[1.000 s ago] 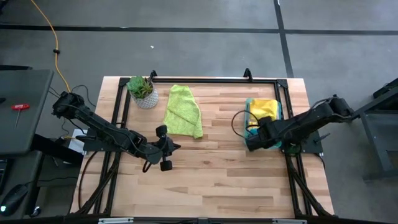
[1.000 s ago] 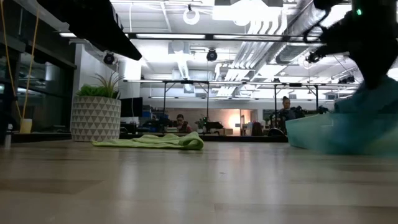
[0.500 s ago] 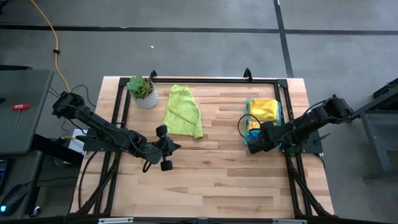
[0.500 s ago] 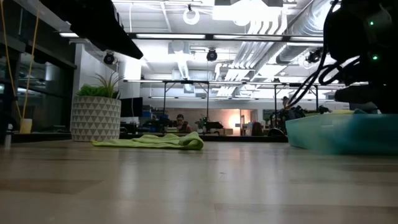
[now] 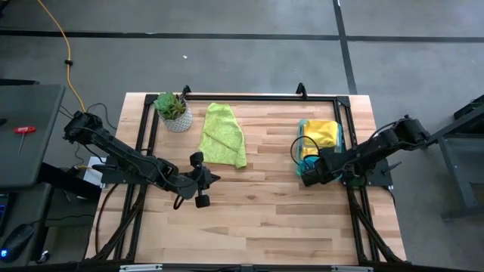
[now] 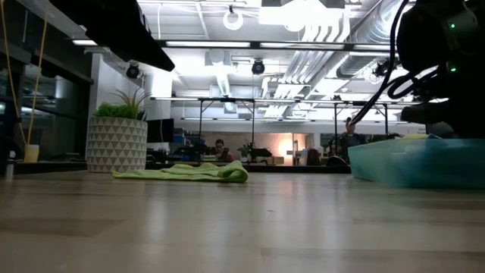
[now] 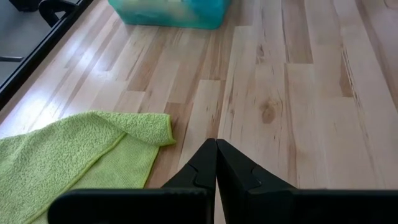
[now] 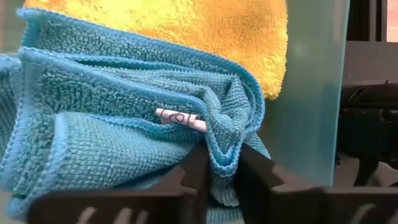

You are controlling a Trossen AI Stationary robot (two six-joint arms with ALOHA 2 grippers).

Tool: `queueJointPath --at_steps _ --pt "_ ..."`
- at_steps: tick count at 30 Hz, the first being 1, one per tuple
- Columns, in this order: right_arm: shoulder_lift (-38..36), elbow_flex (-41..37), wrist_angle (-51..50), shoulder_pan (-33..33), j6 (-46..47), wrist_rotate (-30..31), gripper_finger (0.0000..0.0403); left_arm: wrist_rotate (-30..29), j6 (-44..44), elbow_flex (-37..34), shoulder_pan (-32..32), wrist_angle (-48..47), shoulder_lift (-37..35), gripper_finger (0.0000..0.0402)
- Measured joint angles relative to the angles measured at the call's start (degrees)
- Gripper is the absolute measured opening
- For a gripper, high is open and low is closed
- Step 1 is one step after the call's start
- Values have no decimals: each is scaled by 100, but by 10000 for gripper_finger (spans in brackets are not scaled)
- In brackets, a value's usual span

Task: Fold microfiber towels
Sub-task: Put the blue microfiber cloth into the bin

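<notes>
Left gripper sits idle mid-table w/ fingers pressed together, holding nothing, just short of the lime green towel lying flat. Right gripper is down in the tray, fingers narrowly apart w/ a fold of teal towel between them, starting to let it go; yellow towel behind.

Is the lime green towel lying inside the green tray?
No, the lime green towel lies on the bare table beside the potted plant, far from the tray.
</notes>
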Motion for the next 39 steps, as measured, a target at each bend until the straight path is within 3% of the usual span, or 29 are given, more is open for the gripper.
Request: queueJointPath --at_steps 6,11,15,22,28,39 --pt "0 53 -176 2 -149 -90 120 9 1 0 0 -2 0 0" --pt "0 551 -1143 2 -164 294 162 -9 2 0 0 -2 0 0" --pt "0 1034 -1637 0 -120 657 177 -13 2 0 0 -2 0 0" --pt "-1 1304 -1121 2 -518 833 178 -26 2 0 0 -4 0 0" --pt "-4 857 -411 2 -527 559 143 -23 2 0 0 -6 0 0" --pt "-2 435 724 42 -806 556 9 -24 2 0 0 -6 0 0"
